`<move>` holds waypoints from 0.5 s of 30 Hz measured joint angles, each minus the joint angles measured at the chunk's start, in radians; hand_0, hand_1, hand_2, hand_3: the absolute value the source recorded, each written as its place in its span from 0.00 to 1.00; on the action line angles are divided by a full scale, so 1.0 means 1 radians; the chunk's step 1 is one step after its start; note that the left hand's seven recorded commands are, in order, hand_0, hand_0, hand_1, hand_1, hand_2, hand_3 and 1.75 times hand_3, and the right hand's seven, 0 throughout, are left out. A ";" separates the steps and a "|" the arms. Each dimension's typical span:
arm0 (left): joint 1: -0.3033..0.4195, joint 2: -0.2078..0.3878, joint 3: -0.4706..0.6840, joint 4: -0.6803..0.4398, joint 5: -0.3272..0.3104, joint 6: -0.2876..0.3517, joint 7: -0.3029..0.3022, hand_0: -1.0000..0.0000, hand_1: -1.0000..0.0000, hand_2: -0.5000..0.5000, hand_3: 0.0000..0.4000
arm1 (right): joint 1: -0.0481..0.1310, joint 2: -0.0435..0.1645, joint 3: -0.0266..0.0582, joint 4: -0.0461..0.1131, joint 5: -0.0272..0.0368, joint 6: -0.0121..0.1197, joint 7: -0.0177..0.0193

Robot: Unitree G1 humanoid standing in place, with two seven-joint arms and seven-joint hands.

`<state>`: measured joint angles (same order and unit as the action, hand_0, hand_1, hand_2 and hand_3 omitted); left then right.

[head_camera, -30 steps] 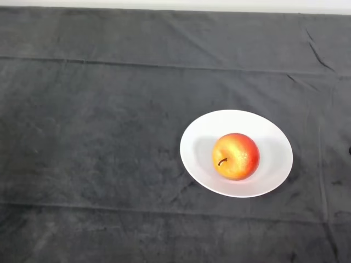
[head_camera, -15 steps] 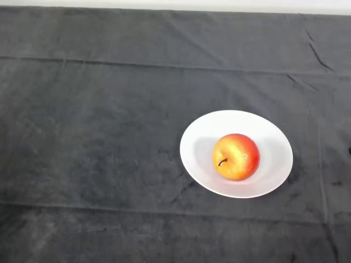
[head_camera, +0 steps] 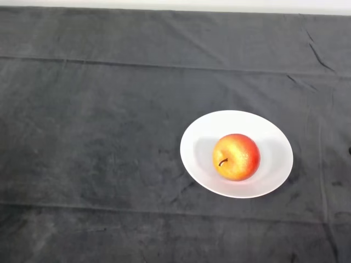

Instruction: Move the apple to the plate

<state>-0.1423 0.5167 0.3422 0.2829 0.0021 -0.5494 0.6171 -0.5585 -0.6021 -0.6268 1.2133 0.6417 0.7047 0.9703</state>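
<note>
One round red-and-yellow apple [head_camera: 236, 156] already sits inside the shallow white plate [head_camera: 208, 131], so nothing seems left; no hand shows.

Nothing changes across these pictures. The apple [head_camera: 236, 156] lies in the middle of the white plate [head_camera: 208, 131], right of the frame's centre, exactly where it lies one second and half a second earlier, with its dark stem turned toward the lower left as before. The plate sits at the same spot on the dark cloth [head_camera: 88, 137], and the creases in the cloth run the same way. No arm or hand comes into the frame in any of the three pictures.
</note>
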 measured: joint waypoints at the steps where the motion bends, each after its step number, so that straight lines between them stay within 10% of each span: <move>1: 0.000 0.000 0.000 0.000 0.007 0.000 -0.003 1.00 1.00 0.50 0.00 | 0.000 0.000 0.0000 0.000 0.0000 0.000 0.0000; 15: -0.001 -0.008 0.000 0.000 0.022 0.000 -0.019 1.00 1.00 0.50 0.00 | 0.000 0.000 0.0000 0.000 0.0000 0.000 0.0000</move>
<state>-0.1433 0.5082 0.3423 0.2829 0.0241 -0.5498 0.5979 -0.5585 -0.6020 -0.6268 1.2133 0.6417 0.7048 0.9702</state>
